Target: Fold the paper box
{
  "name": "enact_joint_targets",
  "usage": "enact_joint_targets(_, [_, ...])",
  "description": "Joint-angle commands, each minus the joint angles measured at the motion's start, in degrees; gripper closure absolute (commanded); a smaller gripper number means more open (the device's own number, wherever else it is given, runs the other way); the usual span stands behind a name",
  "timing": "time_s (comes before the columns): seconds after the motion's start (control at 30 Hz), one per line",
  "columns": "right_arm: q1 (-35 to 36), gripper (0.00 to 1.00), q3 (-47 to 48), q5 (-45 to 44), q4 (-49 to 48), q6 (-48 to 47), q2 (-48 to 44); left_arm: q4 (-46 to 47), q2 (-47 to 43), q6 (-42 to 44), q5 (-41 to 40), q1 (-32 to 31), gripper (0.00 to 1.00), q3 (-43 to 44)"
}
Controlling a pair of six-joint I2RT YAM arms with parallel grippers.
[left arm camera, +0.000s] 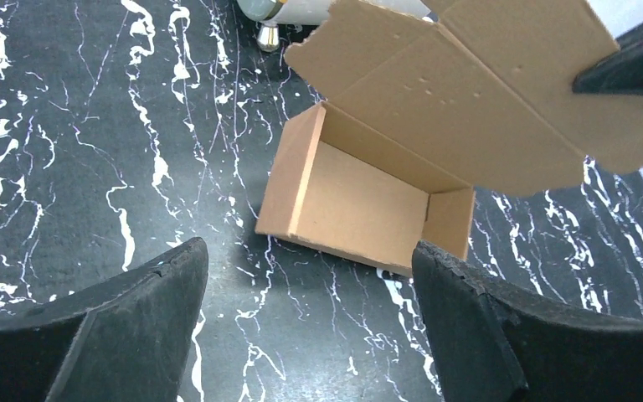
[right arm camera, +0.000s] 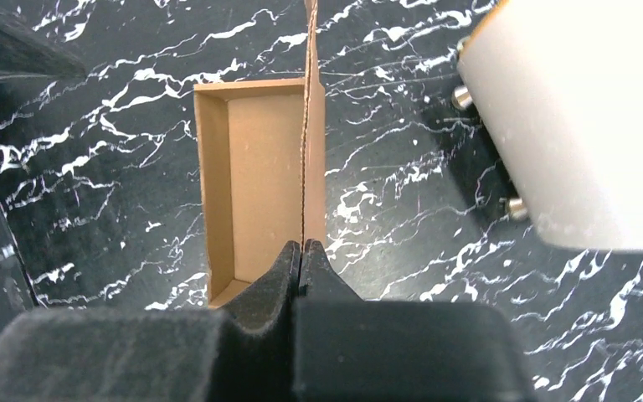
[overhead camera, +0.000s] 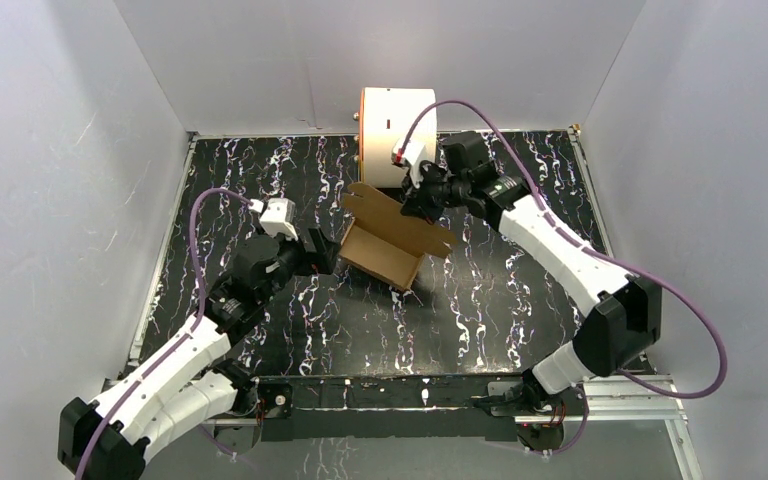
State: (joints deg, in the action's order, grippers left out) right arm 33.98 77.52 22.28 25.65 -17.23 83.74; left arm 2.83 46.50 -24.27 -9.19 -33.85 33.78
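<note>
Marbled table (overhead camera: 520, 290), paper box (overhead camera: 380, 258) at its centre, tray open.
Right gripper (right arm camera: 303, 251) clamps the edge of the raised lid (left arm camera: 469, 100); left gripper (left arm camera: 308, 249) hovers beside, jaws apart. The lid should likely swing down squarely, tabs entering inside the walls.

Brown paper box (overhead camera: 388, 254) sits open, lid flap seemingly raised.

Black table (overhead camera: 505, 300) — box (overhead camera: 382, 256), perhaps cylinder (overhead camera: 397, 115)
</note>
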Motion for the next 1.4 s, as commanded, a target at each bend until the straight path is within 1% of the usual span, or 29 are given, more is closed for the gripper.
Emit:
enact_joint_targets(0.0, [-0.08, 1.0, 10.13, 8.32, 11.25, -15.36, 5.55, 0.43, 0.77, 4.66, -1.15, 0.33, 0.12, 1.96])
enact_joint_targets(0.1, [-0.03, 1.0, 15.28, 10.68, 18.86, -22.62, 10.55, -2.0, 1.67, 4.76, -0.03, 0.36, 0.12, 3.81])
enact_joint_targets(0.23, [-0.06, 1.0, 21.72, 13.42, 26.31, -27.37, 17.7, -4.32, 1.07, 4.86, 0.69, 0.36, 0.11, 5.0])
enact_joint_targets(0.3, [-0.05, 1.0, 23.83, 14.33, 27.47, -28.09, 19.72, -5.48, 1.32, 5.44, 0.92, 0.36, 0.11, 5.57])
enact_joint_targets(0.43, [0.78, 1.0, 23.94, 13.95, 27.26, -29.37, 21.35, -7.55, 3.4, 7.83, 0.72, 0.36, 0.11, 7.0])
enact_joint_targets(0.5, [1.44, 1.0, 24.03, 13.53, 27.09, -29.5, 21.5, -8.78, 4.63, 8.7, 1.86, 0.4, 0.11, 8.19])
enact_joint_targets(0.6, [1.78, 0.85, 24.75, 11.97, 27.03, -28.33, 21.03, -11.76, 6.57, 10.81, 2.76, 0.47, 0.11, 10.85])
enact_joint_targets(0.73, [1.74, 0.64, 23.43, 9.2, 23.48, -26.03, 18.04, -14.43, 8.95, 13.75, 3.34, 0.62, 0.11, 13.71])
enact_joint_targets(0.83, [1.74, 0.49, 20.13, 6.24, 19.05, -23.36, 14.12, -15.72, 10.16, 15.77, 4.27, 0.71, 0.11, 15.41])
enact_joint_targets(0.87, [1.77, 0.41, 18.39, 4.84, 17.15, -22.23, 12.5, -16.19, 10.52, 16.51, 4.35, 0.78, 0.11, 15.95])
enact_joint_targets(0.9, [1.78, 0.37, 16.54, 3.32, 15.34, -21.22, 10.74, -16.76, 10.88, 17.19, 4.31, 0.87, 0.11, 16.43])
enact_joint_targets(1.0, [1.48, 0.31, 9.6, -1.61, 10.02, -18.03, 4.43, -18.18, 12.18, 19.01, 4.93, 1.17, 0.11, 17.16])
enact_joint_targets(1.13, [-0.23, 0.26, 0.18, -6.26, 2.33, -12.67, -2.85, -19.09, 13.4, 19.95, 6.2, 1.98, 0.11, 16.71])
enact_joint_targets(1.2, [-1.9, 0.24, -4.58, -5.93, -1.38, -10.0, -6.11, -18.53, 13.73, 20.02, 7.53, 3.18, 0.11, 16.16])
enact_joint_targets(1.33, [-5.25, 0.24, -13.1, -3.31, -8.22, -4.76, -11.06, -15.53, 15.56, 20.32, 16.63, 7.76, 0.12, 14.58])
enact_joint_targets(1.37, [-5.77, 0.21, -14.97, -2.9, -10.1, -3.9, -11.88, -14.77, 16.39, 20.22, 18.43, 9.0, 0.12, 14.3])
